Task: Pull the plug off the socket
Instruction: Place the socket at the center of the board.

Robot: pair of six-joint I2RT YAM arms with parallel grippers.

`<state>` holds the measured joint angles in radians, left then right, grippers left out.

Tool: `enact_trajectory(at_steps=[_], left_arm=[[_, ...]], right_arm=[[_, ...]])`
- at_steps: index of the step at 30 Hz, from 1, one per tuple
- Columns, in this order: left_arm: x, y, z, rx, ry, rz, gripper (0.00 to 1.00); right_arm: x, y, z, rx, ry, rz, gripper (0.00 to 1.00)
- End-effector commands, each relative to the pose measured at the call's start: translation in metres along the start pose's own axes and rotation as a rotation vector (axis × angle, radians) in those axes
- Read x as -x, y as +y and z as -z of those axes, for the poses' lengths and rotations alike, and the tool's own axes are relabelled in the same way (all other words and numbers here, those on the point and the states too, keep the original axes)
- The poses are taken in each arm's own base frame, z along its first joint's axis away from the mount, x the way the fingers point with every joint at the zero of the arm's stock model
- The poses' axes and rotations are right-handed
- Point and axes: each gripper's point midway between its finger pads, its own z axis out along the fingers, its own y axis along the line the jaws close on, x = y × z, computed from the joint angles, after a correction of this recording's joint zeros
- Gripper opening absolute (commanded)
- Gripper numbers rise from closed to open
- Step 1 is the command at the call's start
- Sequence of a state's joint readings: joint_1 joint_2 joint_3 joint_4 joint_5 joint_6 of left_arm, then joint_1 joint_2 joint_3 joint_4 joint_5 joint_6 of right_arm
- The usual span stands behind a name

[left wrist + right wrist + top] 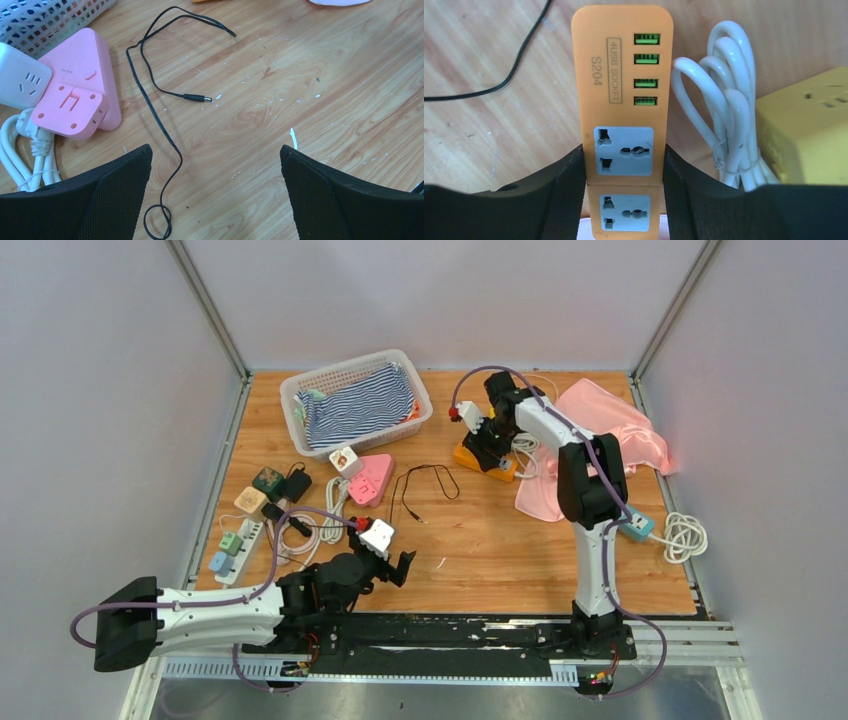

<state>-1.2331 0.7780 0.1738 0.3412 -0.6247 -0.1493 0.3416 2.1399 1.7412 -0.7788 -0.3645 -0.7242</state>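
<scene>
An orange power strip [624, 65] with four green USB ports and two grey outlets lies at the far middle of the table [466, 456]. No plug sits in the outlets that show. My right gripper [624, 155] is shut on the strip's sides, seen from above at the far middle [490, 452]. A thin black cable [155, 105] with a barrel tip [197, 98] lies loose on the wood [425, 485]. My left gripper [215, 160] is open and empty, low over the table near the front [398, 568], with the cable's loop on the table beyond its fingers.
A pink triangular socket [90, 65] carrying a pink square block [70, 110], a white cube socket [20, 82] and white cord lie left. A white basket [355, 400] holds striped cloth. Also here: pink cloth [600, 430], yellow cube socket [809, 130], bundled white cord [729, 115], adapter strip [235, 540].
</scene>
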Motion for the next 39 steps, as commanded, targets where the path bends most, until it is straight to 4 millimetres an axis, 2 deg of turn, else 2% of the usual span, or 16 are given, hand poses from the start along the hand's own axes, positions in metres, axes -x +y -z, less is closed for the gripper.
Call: enact_trajectory(at_steps=[1, 6, 10, 15, 17, 23, 25, 31, 37, 39], left_arm=[[-0.002, 0.003, 0.001, 0.014, -0.003, 0.006, 1.00], [-0.003, 0.003, 0.002, 0.013, -0.003, 0.005, 1.00], [-0.002, 0.003, 0.002, 0.014, -0.005, 0.005, 1.00], [-0.003, 0.003, 0.001, 0.017, -0.003, 0.003, 1.00], [-0.003, 0.003, 0.001, 0.017, -0.001, 0.003, 1.00], [-0.003, 0.004, 0.000, 0.021, 0.002, 0.001, 1.00], [-0.004, 0.003, 0.000, 0.021, 0.004, -0.001, 1.00], [-0.004, 0.003, -0.001, 0.023, 0.010, -0.005, 1.00], [-0.004, 0.003, -0.001, 0.025, 0.011, -0.004, 1.00], [-0.004, 0.004, -0.001, 0.029, 0.011, -0.004, 1.00]], right_arm=[[0.002, -0.029, 0.004, -0.074, 0.031, -0.043, 0.00], [0.012, -0.061, -0.002, -0.141, 0.027, -0.075, 0.00], [0.011, -0.087, -0.010, -0.203, 0.051, -0.094, 0.01], [0.014, -0.128, -0.006, -0.331, 0.066, -0.109, 0.04], [0.015, -0.143, -0.005, -0.380, 0.070, -0.108, 0.10], [0.016, -0.176, 0.002, -0.515, 0.079, -0.082, 0.43], [0.018, -0.179, 0.004, -0.529, 0.076, -0.082, 0.51], [0.023, -0.172, 0.018, -0.527, 0.052, -0.088, 0.62], [0.042, -0.144, 0.053, -0.483, -0.054, -0.096, 0.90], [0.048, -0.132, 0.068, -0.466, -0.093, -0.101, 0.93]])
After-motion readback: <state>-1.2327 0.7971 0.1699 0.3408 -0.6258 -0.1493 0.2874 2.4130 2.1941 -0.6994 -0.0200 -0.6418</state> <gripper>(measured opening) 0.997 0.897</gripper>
